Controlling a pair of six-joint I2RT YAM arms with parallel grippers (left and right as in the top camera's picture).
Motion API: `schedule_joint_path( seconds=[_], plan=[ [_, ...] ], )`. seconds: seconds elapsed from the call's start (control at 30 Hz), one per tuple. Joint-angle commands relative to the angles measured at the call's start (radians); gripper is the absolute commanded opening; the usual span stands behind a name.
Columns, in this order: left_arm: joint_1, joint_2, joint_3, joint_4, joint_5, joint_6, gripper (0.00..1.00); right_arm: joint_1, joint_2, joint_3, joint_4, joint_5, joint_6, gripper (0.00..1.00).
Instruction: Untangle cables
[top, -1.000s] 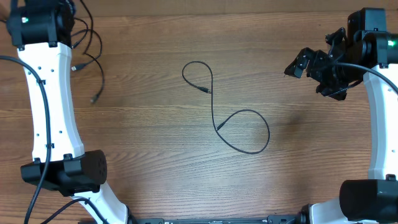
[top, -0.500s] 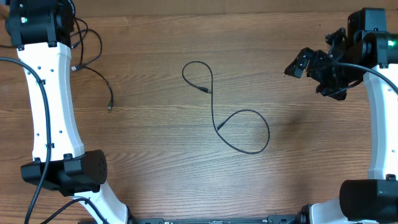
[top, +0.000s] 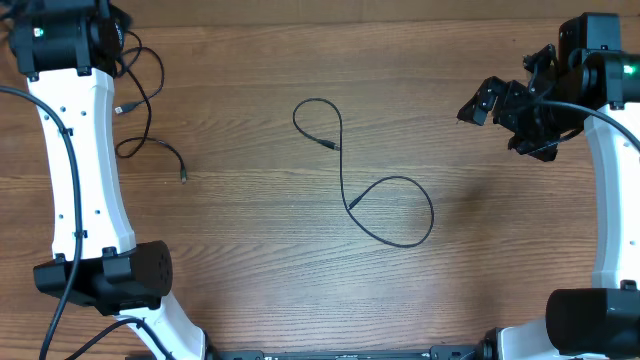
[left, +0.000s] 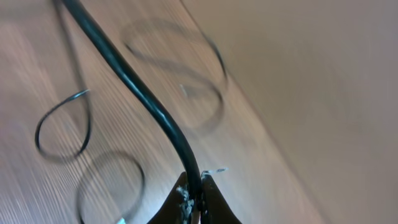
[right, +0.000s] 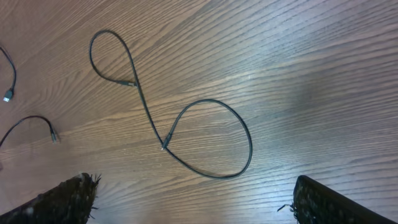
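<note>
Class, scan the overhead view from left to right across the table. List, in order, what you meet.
left arm → loose plug end of a thin cable → looped cable in the middle → right gripper → right arm

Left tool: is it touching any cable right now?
Touching. The left wrist view shows the left tool shut on a black cable; the cord runs straight out from between its closed jaws, with no gap.
</note>
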Motion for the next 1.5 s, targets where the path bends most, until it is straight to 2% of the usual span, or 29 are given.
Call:
schedule_joint_path(
  seconds=[0.0, 0.13, 0.2, 0.4, 0.5, 0.6, 0.67, 0.73, 0.9, 1.2, 1.47],
  plan=[
    [-0.029, -0.023, 0.006, -0.015, 0.315, 0.183, 0.04, 0.003, -0.013, 0.002, 0.004, -0.005, 0.002, 1.0],
    [-0.079, -0.023, 0.006, -0.053, 0.428, 0.312, 0.04, 0.003, -0.013, 0.002, 0.004, -0.005, 0.002, 1.0],
    [-0.104, -0.023, 0.006, -0.086, 0.435, 0.338, 0.04, 0.003, -0.013, 0.002, 0.004, -0.005, 0.002, 1.0],
    [-0.211, -0.023, 0.006, -0.171, 0.435, 0.629, 0.04, 0.003, -0.013, 0.002, 0.004, -0.005, 0.002, 1.0],
    [-0.244, -0.023, 0.006, -0.203, 0.445, 0.72, 0.04, 0.003, -0.013, 0.002, 0.004, -0.005, 0.002, 1.0],
    [-0.261, -0.023, 0.006, -0.211, 0.531, 0.855, 0.04, 0.003, -0.013, 0.002, 0.004, -0.005, 0.002, 1.0],
    [-0.261, -0.023, 0.006, -0.213, 0.591, 0.903, 0.04, 0.003, -0.013, 0.002, 0.004, -0.005, 0.002, 1.0],
    [-0.259, -0.023, 0.006, -0.216, 0.631, 0.925, 0.04, 0.003, -0.013, 0.002, 0.004, -0.005, 0.002, 1.0],
    [-0.231, -0.023, 0.006, -0.24, 0.623, 0.924, 0.04, 0.003, -0.013, 0.002, 0.004, -0.005, 0.002, 1.0],
    [-0.041, -0.023, -0.002, -0.323, 0.653, 0.917, 0.04, 0.003, -0.013, 0.002, 0.004, -0.005, 0.002, 1.0],
    [0.05, -0.023, -0.068, -0.334, 0.641, 0.976, 0.04, 0.003, -0.013, 0.002, 0.004, -0.005, 0.002, 1.0]
  ],
)
